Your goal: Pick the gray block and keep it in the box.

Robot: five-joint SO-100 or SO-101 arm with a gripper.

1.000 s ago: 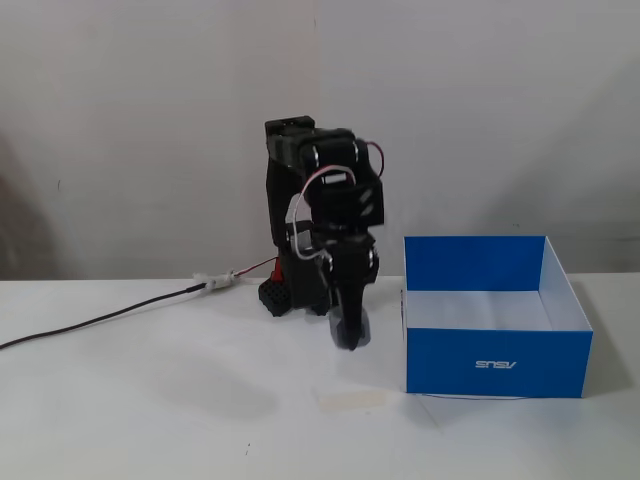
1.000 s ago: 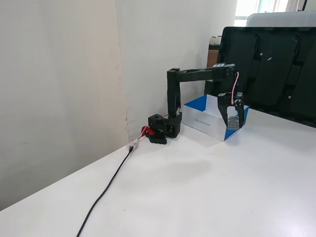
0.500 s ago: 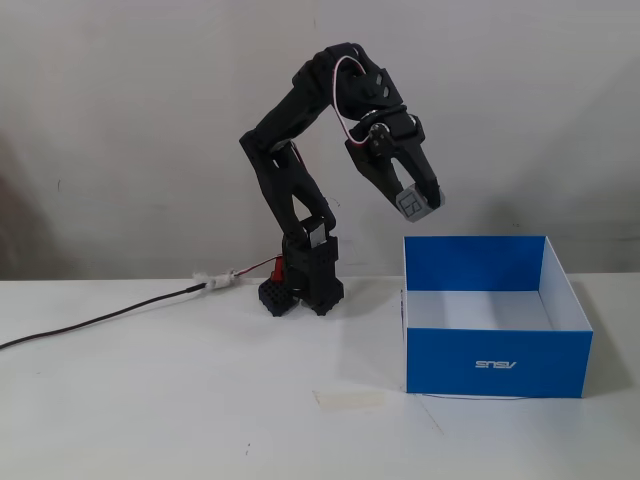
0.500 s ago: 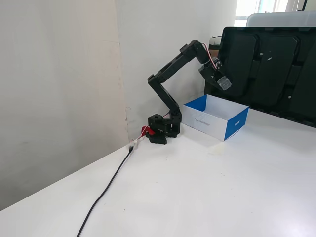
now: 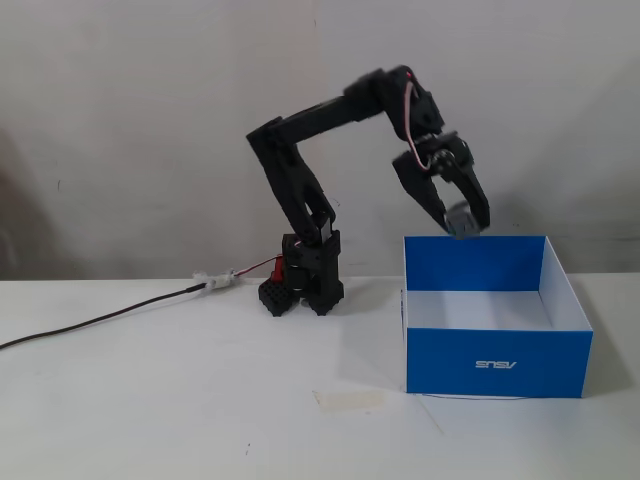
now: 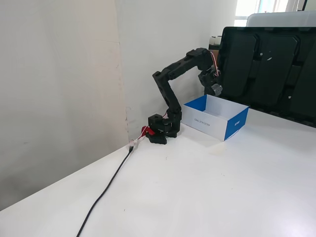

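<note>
My pincer (image 5: 464,222) pinches the gray block (image 5: 461,218) by opposite flat sides, above the box (image 5: 497,362) near its back wall. It seems light, stiff, smooth; rounded edges could slip.

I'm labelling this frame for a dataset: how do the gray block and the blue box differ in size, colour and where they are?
Size: the gray block is tiny, while the box is far larger. Colour: the block is gray; the box has bright blue outer walls and a white inside. Place: the block hangs in the air, clamped in the gripper above the box, whereas the box rests on the table. Both look squarish.
</note>
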